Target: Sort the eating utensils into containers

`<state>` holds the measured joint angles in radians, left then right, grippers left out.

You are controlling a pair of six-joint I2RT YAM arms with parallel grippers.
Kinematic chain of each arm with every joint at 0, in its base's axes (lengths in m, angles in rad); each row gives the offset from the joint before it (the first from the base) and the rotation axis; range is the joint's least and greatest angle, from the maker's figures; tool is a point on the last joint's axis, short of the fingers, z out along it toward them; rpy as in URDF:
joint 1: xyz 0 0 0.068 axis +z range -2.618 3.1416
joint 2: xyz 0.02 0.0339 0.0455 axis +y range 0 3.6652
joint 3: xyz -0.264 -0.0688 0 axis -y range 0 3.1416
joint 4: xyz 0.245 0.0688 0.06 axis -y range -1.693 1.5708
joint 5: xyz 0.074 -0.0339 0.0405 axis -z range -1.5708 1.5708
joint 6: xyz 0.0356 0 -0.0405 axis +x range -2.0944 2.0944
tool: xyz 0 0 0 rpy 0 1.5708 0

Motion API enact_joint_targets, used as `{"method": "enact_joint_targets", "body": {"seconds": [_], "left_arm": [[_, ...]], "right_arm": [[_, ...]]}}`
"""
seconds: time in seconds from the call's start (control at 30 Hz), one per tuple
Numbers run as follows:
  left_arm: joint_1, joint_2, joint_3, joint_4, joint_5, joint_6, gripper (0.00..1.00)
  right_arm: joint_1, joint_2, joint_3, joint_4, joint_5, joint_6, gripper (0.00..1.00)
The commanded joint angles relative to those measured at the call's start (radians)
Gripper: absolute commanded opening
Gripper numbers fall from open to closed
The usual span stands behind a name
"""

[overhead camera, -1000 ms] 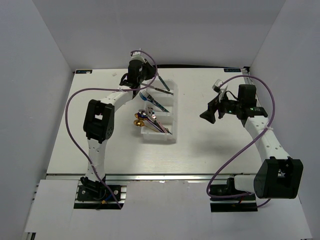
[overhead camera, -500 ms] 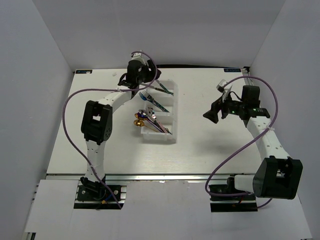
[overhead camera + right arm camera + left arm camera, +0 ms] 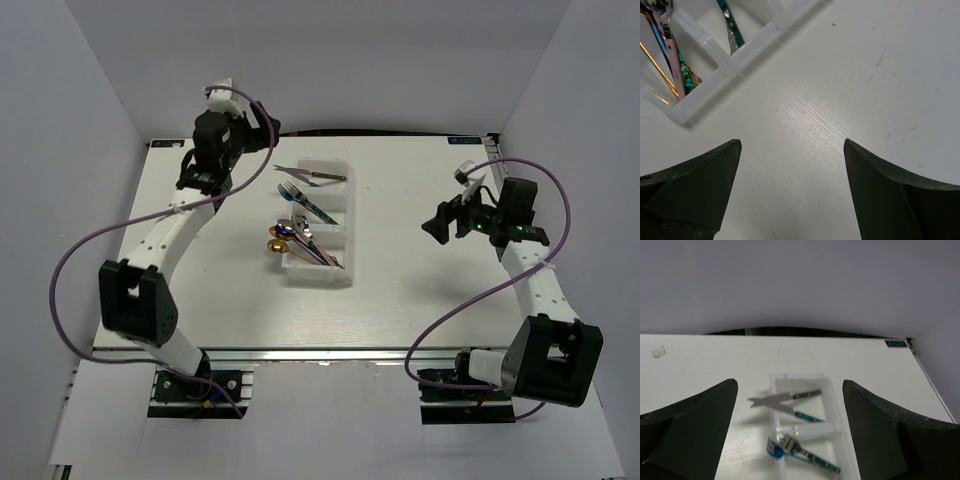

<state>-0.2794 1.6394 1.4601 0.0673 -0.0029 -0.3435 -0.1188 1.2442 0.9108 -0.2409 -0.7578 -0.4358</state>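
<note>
**Sorting step, apparently near its end.** The translucent white, partitioned plastic organiser tray [image 3: 320, 282] sits near the middle of the white desk [image 3: 420, 300], between the two arms.

Every utensil you can see lies in or on the tray:
- The silver knife with a dark handle [image 3: 782, 398] lies in the far compartment, its blade overhanging the left wall.
- The teal-handled silver fork [image 3: 305, 200] lies in the next compartment.
- The gold spoon [image 3: 277, 245] and the iridescent blue-purple spoon [image 3: 285, 230] lie nearer, their bowls resting over the left wall.

The left gripper [image 3: 789, 383] stands off toward the far-left of the desk and looks across toward the tray. Its fingers are spread and hold nothing. The right gripper [image 3: 791, 142] hovers over bare desk to the right of the tray, fingers likewise released and empty.

No loose utensil shows on the desk, so the step in hand is probably a check and a tidy. If you seat the knife, descend on its handle from directly above. Clench lightly, then slide it rightward until the blade clears the wall. Avoid pushing on the thin wall, since the light tray may shift. Keep the right arm parked clear.
</note>
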Motion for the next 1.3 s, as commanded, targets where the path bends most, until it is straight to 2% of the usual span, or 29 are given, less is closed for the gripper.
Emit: {"method": "enact_joint_targets", "body": {"seconds": [0.0, 0.03, 0.27, 0.5, 0.67, 0.87, 1.27], "left_arm": [[0.002, -0.154, -0.148, -0.018, 0.125, 0.104, 0.98], [0.003, -0.189, -0.229, -0.014, 0.156, 0.109, 0.98], [0.003, -0.459, -0.538, -0.007, 0.267, 0.181, 0.98], [0.003, -0.696, -0.728, 0.015, 0.276, 0.198, 0.98], [0.003, -0.777, -0.768, 0.005, 0.317, 0.184, 0.98], [0.0, -0.805, -0.782, 0.0, 0.311, 0.189, 0.98], [0.0, -0.782, -0.785, 0.0, 0.316, 0.192, 0.98]], "right_arm": [[-0.041, -0.046, -0.006, 0.098, 0.026, 0.069, 0.89], [-0.048, -0.054, -0.001, 0.098, 0.02, 0.075, 0.89], [-0.116, -0.117, -0.038, 0.186, 0.055, 0.14, 0.89], [-0.124, -0.262, -0.171, 0.308, 0.147, 0.189, 0.89], [-0.125, -0.341, -0.254, 0.359, 0.212, 0.249, 0.89], [-0.172, -0.391, -0.322, 0.431, 0.23, 0.313, 0.89], [-0.228, -0.407, -0.319, 0.427, 0.186, 0.388, 0.89]]}}
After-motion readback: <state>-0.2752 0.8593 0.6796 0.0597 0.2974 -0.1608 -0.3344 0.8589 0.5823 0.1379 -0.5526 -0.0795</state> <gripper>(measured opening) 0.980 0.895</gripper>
